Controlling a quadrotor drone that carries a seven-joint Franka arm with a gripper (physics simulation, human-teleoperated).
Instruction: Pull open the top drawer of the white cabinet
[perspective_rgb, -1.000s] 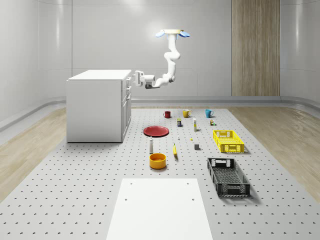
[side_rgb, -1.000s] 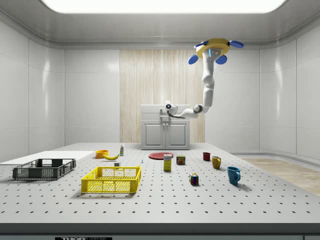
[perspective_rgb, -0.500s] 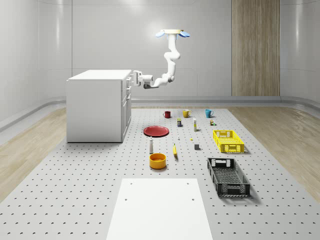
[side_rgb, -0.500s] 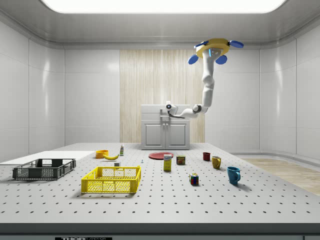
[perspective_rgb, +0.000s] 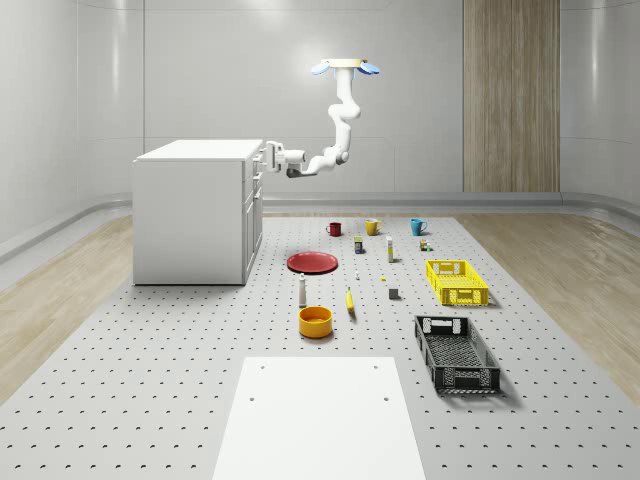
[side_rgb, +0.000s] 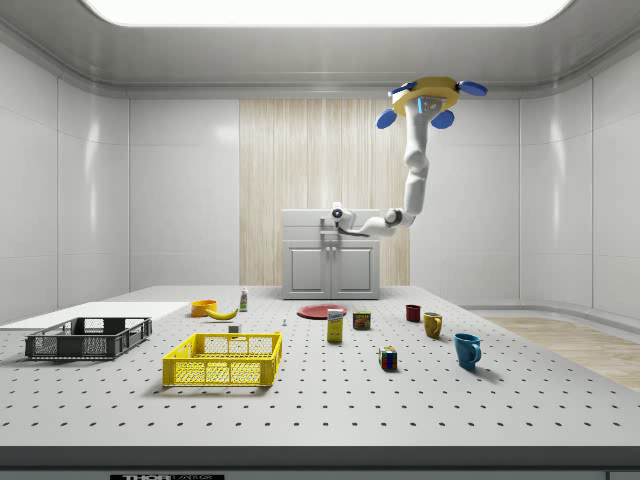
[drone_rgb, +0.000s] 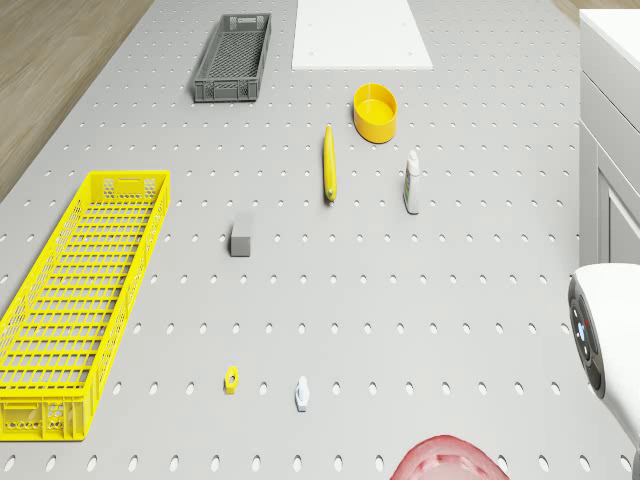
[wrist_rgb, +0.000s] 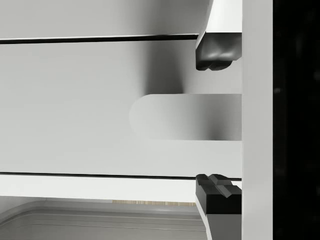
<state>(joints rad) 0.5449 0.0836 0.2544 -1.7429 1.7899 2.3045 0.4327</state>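
The white cabinet (perspective_rgb: 190, 215) stands at the back of the whole-scene view's left, and in the middle of the side view (side_rgb: 330, 265). The drone (perspective_rgb: 347, 67) hovers high beside the cabinet's front, over the table's far end. Its arm bends down and reaches across to the top drawer. My gripper (perspective_rgb: 266, 157) is right at the drawer front, just under the cabinet top. In the wrist view the gripper (wrist_rgb: 216, 120) is open. Its fingertips (wrist_rgb: 215, 52) straddle the pale drawer handle (wrist_rgb: 185, 116), with a gap on each side. The drawer front (wrist_rgb: 75, 110) looks flush with the cabinet.
Under the arm a red plate (perspective_rgb: 312, 262) lies on the perforated table. Mugs (perspective_rgb: 372, 227) stand further back. A yellow crate (perspective_rgb: 456, 282) and a black crate (perspective_rgb: 456, 353) sit at the right; a yellow bowl (perspective_rgb: 315, 321), a banana (perspective_rgb: 350, 300) and a bottle (perspective_rgb: 302, 291) stand near the middle.
The gripper has shifted a little up and closer to the cabinet's top drawer over the last second. The drone has held its place.
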